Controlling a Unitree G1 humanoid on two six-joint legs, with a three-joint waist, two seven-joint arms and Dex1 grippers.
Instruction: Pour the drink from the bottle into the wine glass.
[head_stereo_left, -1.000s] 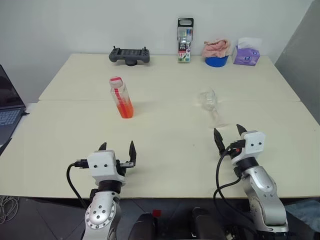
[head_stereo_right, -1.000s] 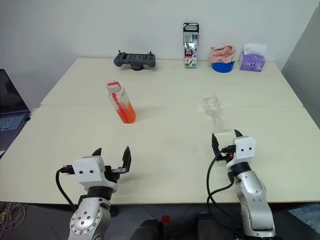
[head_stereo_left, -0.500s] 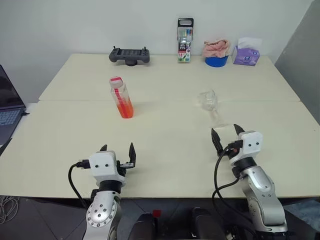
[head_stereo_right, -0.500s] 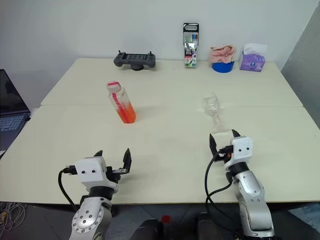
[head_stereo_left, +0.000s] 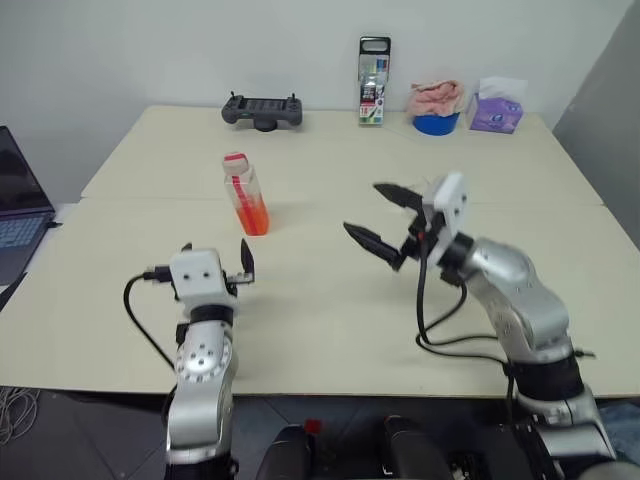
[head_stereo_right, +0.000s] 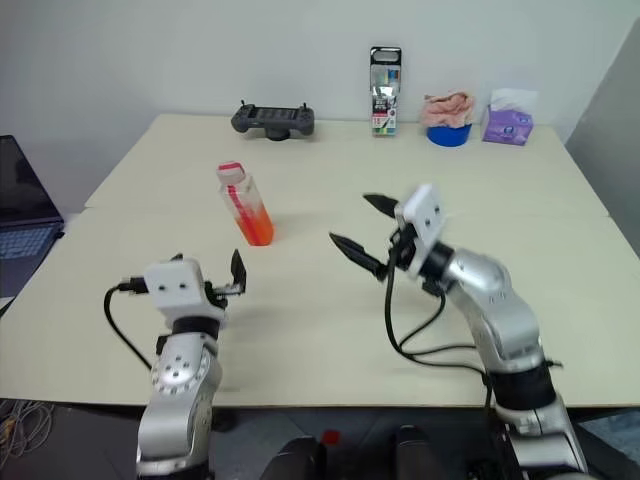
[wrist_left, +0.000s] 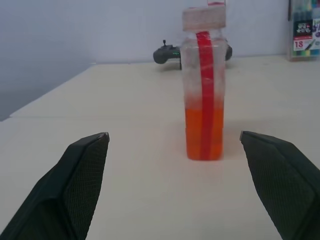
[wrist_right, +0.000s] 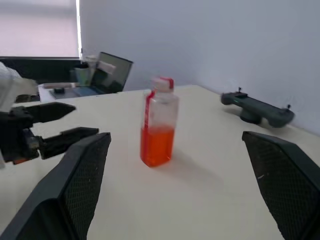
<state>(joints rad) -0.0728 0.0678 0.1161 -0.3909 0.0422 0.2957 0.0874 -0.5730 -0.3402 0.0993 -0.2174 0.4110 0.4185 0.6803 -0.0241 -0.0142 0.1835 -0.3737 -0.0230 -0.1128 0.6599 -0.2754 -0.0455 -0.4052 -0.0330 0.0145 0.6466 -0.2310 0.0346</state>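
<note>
Table (head_stereo_left: 330, 310), cream, bearing all items. Right gripper (head_stereo_left: 380, 215), jaws spread wide and empty, raised over the table's middle, turned toward the bottle (head_stereo_left: 243, 194). Left gripper (head_stereo_left: 215, 265), likewise open and empty, aimed at the bottle, which stands upright beyond it, capped, the drink (wrist_left: 202, 132) filling its lower part. The bottle should be approached level and grasped squarely at mid-body.

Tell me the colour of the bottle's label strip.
Red, running down the bottle; clearest in the left wrist view.
</note>
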